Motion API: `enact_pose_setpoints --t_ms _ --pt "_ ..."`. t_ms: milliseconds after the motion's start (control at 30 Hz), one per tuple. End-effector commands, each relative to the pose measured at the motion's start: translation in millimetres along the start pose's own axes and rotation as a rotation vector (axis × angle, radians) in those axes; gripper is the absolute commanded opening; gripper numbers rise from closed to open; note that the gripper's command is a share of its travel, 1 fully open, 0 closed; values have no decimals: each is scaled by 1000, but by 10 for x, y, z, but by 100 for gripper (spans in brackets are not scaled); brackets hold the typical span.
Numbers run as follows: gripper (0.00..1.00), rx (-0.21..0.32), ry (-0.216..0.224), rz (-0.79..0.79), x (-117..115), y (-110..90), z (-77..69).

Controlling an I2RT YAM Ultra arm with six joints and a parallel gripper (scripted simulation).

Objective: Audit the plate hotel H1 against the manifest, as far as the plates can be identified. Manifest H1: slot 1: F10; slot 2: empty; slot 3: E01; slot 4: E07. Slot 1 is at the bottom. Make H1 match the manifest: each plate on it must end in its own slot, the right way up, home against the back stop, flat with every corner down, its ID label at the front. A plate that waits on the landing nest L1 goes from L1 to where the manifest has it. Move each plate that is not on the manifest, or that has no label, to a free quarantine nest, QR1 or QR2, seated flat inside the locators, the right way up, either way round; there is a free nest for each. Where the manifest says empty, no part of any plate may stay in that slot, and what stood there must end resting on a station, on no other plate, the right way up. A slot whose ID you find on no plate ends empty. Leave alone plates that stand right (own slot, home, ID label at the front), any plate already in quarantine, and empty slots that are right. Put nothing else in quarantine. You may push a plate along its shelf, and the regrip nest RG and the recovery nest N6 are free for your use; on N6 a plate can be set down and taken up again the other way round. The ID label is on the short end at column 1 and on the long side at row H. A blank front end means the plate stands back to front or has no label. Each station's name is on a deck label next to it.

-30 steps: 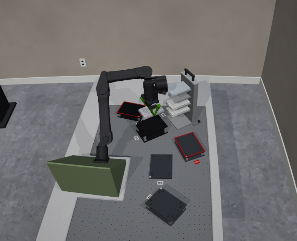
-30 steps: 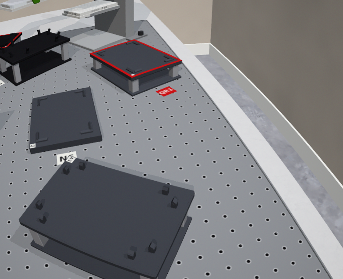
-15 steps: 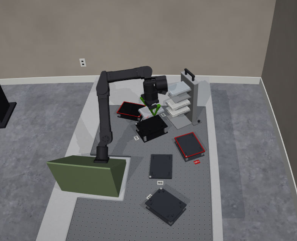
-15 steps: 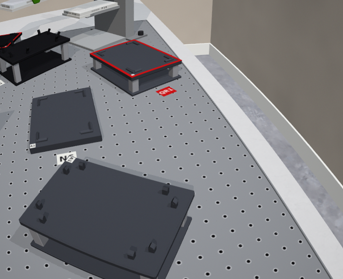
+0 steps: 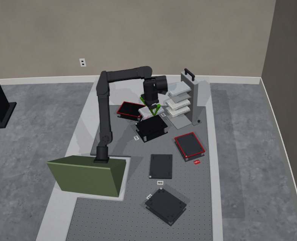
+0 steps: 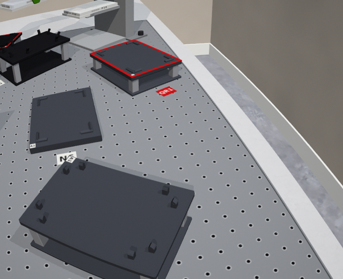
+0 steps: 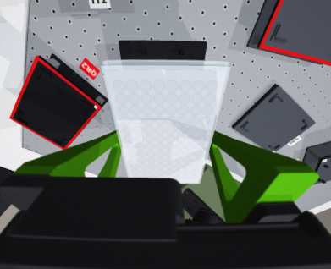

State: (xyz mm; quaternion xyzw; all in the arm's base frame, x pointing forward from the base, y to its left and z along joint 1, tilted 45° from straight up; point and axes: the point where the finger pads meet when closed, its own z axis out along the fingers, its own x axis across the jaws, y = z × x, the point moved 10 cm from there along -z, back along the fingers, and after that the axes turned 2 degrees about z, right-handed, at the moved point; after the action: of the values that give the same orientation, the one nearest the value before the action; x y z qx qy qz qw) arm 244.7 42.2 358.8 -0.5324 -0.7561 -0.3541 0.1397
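My gripper (image 5: 152,110) is shut on a clear well plate (image 5: 145,111) and holds it in the air between the red-framed nest QR2 (image 5: 129,110) and the black regrip nest RG (image 5: 151,127). In the wrist view the green fingers press on the plate's (image 7: 165,123) two long sides near its close end. The plate hotel H1 (image 5: 188,99) stands just to the right. It holds a plate on the top shelf (image 5: 179,88), a bare shelf (image 5: 179,97) under it, and two plates on the lower shelves (image 5: 178,103) (image 5: 178,111). I cannot read the held plate's label.
QR1 (image 5: 189,145) with its red frame holds no plate. The flat nest N6 (image 5: 160,166) and a raised dark nest (image 5: 166,204) in front of it hold no plate either. The green arm base (image 5: 86,175) stands at the left. The hotel's upright has a handle on top (image 5: 189,72).
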Motion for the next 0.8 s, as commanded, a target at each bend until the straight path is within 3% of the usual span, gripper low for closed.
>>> enact_pose_setpoints --t_ms 0,767 --pt "86 -6 0 -282 -587 321 -210" --pt "86 -6 0 -282 -592 326 -181"
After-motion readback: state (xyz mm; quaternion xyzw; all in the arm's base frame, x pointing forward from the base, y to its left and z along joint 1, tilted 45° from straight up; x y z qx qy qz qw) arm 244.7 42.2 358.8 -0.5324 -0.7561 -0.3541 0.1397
